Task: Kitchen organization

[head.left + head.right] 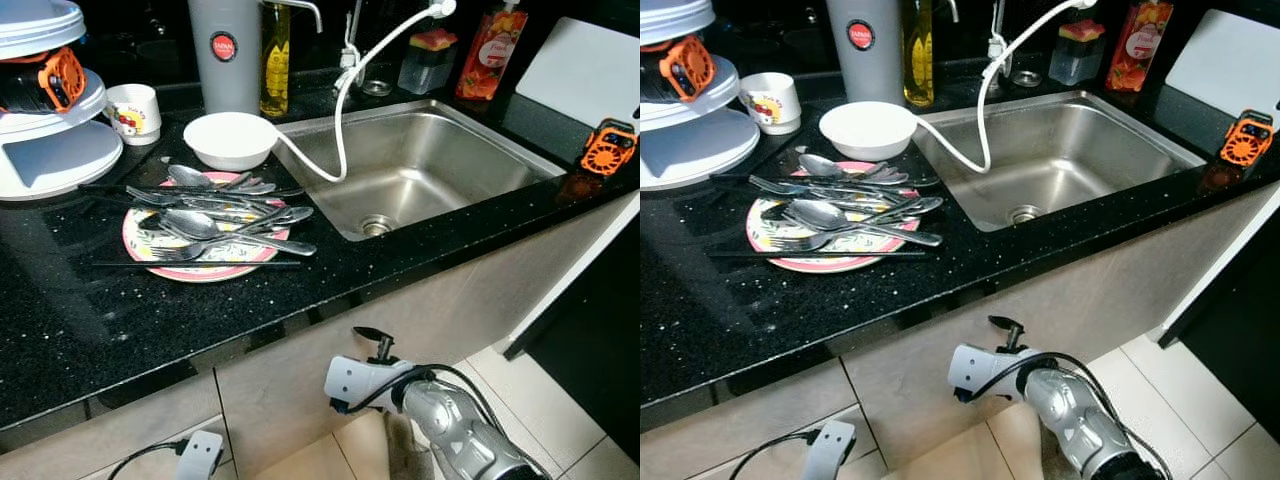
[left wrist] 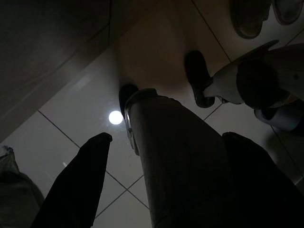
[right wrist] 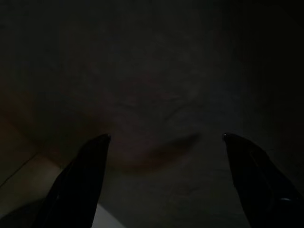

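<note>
- In front of you a black counter [image 1: 730, 310] carries a pink-rimmed plate [image 1: 830, 262] heaped with spoons and forks [image 1: 840, 215].
- Black chopsticks [image 1: 810, 254] lie across the plate's near edge.
- Just behind the plate sits a white bowl [image 1: 868, 129], beside the steel sink [image 1: 1060, 160].
- A white hose [image 1: 985, 110] dips into the sink.
- Your right arm [image 1: 1070, 415] hangs low before the cabinet front, over the tiled floor.
- A mug [image 1: 772, 102] stands by the dish rack [image 1: 690, 130].
</note>
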You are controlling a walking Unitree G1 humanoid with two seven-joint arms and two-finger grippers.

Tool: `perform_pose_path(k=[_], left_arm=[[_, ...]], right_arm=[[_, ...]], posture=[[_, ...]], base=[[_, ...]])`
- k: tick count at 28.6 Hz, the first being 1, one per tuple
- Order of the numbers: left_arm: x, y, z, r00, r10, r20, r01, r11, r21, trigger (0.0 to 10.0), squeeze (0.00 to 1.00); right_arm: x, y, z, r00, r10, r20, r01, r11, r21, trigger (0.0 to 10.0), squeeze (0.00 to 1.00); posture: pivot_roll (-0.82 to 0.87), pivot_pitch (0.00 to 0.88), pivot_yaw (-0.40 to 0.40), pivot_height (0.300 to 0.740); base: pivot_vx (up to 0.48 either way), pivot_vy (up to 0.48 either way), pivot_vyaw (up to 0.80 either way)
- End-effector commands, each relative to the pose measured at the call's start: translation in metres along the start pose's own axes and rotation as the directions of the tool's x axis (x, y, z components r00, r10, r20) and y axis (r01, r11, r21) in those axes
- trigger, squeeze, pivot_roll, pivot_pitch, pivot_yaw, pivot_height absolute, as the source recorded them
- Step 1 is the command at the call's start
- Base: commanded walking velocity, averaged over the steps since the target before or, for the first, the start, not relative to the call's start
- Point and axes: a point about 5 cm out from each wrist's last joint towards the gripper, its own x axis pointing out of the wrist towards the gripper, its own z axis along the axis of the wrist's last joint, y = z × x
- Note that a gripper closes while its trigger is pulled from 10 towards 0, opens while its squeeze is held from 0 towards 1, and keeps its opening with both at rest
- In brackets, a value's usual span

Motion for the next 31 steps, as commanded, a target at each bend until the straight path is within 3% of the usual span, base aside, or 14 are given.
perform_pose_path(k=[1,5,6,7,8,9,11,12,17,21,22,24,26,31], left_arm=[[0.000,-0.004,-0.010,0.999,-0.016,-0.035,0.015,1.000,-0.022,10.0,0.00],[0.001,-0.005,-0.009,0.999,-0.015,-0.033,0.015,1.000,-0.023,10.0,0.00],[0.001,-0.005,-0.009,0.999,-0.017,-0.029,0.016,0.999,-0.028,10.0,0.00],[0.001,-0.005,-0.009,0.999,-0.017,-0.029,0.016,0.999,-0.028,10.0,0.00],[0.001,-0.005,-0.008,1.000,-0.017,-0.024,0.016,0.999,-0.038,10.0,0.00],[0.001,-0.005,-0.008,1.000,-0.017,-0.024,0.016,0.999,-0.038,10.0,0.00],[0.001,-0.006,-0.010,0.999,-0.023,-0.023,0.021,0.998,-0.052,10.0,0.00],[0.001,-0.006,-0.010,0.999,-0.023,-0.023,0.021,0.998,-0.052,10.0,0.00],[-0.002,-0.006,-0.023,0.998,-0.034,-0.055,0.031,0.998,-0.056,10.0,0.00],[-0.002,-0.005,-0.024,0.998,-0.033,-0.061,0.030,0.998,-0.053,10.0,0.00],[-0.002,-0.005,-0.024,0.998,-0.033,-0.061,0.030,0.998,-0.053,10.0,0.00],[-0.003,-0.003,-0.026,0.997,-0.028,-0.070,0.025,0.999,-0.034,10.0,0.00],[-0.004,-0.001,-0.027,0.997,-0.017,-0.076,0.016,1.000,-0.015,10.0,0.00],[-0.005,0.002,-0.026,0.997,0.001,-0.071,-0.001,1.000,0.002,10.0,0.00]], right_arm=[[-0.002,0.003,0.000,1.000,0.001,0.015,-0.001,1.000,0.004,10.0,0.00],[-0.002,0.003,-0.002,1.000,0.014,0.015,-0.015,0.998,0.056,10.0,0.00],[-0.003,0.000,-0.007,1.000,0.007,0.002,-0.007,0.984,0.178,10.0,0.00],[-0.003,0.000,-0.007,1.000,0.007,0.002,-0.007,0.984,0.178,10.0,0.00],[-0.009,-0.006,-0.018,1.000,-0.006,-0.029,0.015,0.946,0.323,10.0,0.00],[-0.009,-0.006,-0.018,1.000,-0.006,-0.029,0.015,0.946,0.323,10.0,0.00],[-0.024,-0.010,-0.044,0.996,0.003,-0.092,0.044,0.860,0.509,10.0,0.00],[-0.024,-0.010,-0.044,0.996,0.003,-0.092,0.044,0.860,0.509,10.0,0.00],[-0.065,0.013,-0.106,0.956,0.084,-0.281,0.163,0.645,0.747,10.0,0.00],[-0.076,0.036,-0.125,0.923,0.152,-0.355,0.225,0.533,0.815,10.0,0.00],[-0.076,0.036,-0.125,0.923,0.152,-0.355,0.225,0.533,0.815,10.0,0.00],[-0.087,0.072,-0.138,0.863,0.230,-0.451,0.334,0.411,0.849,10.0,0.00],[-0.095,0.097,-0.143,0.791,0.273,-0.548,0.418,0.412,0.809,10.0,0.00],[-0.101,0.112,-0.145,0.736,0.297,-0.609,0.495,0.378,0.783,10.0,0.00]], posture=[[-0.10,0.059,-0.071,0.740],[-0.10,0.053,-0.076,0.740],[-0.10,0.054,-0.079,0.740],[-0.10,0.054,-0.079,0.740],[-0.09,0.061,-0.087,0.740],[-0.09,0.061,-0.087,0.740],[-0.09,0.067,-0.090,0.740],[-0.09,0.067,-0.090,0.740],[-0.09,0.077,-0.098,0.740],[-0.09,0.082,-0.092,0.740],[-0.09,0.082,-0.092,0.740],[-0.08,0.087,-0.077,0.740],[-0.06,0.092,-0.071,0.740],[-0.05,0.095,-0.068,0.740]], base=[[0.000,0.000,0.00],[0.000,0.000,0.00],[0.000,0.000,0.00],[0.000,0.000,0.00],[0.000,0.000,0.00],[0.000,0.000,0.00],[0.000,0.000,0.00],[0.000,0.000,0.00],[0.000,0.000,0.00],[0.000,0.000,0.00],[0.000,0.000,0.00],[0.000,0.000,0.00],[0.000,0.000,0.00],[0.000,0.000,0.00]])
